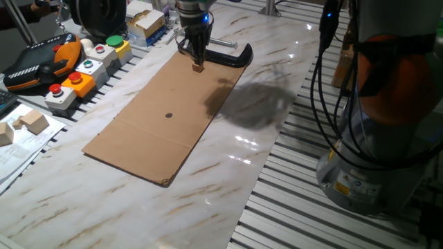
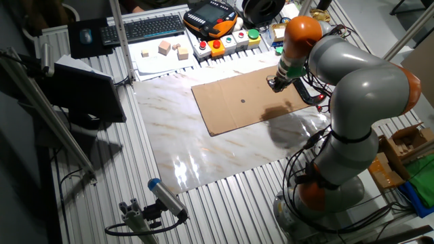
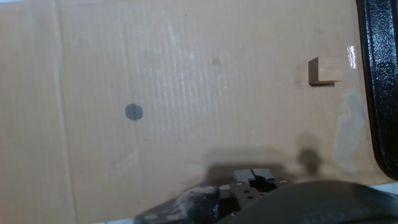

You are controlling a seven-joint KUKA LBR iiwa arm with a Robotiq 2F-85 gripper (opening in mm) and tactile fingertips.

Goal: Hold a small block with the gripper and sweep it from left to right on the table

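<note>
Hand view shows the small block [image 3: 324, 71] sitting loose on the cardboard sheet [image 3: 186, 81], right beside the black C-clamp [image 3: 379, 81], with a dark dot [image 3: 133, 112] off to its left. From one fixed view the gripper [image 1: 195, 57] only looks just above the block at the sheet's far end. The fingers are closed.

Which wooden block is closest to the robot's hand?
The small block on the cardboard sheet, below the gripper and off to one side. The paler blocks sit far away on paper.
</note>
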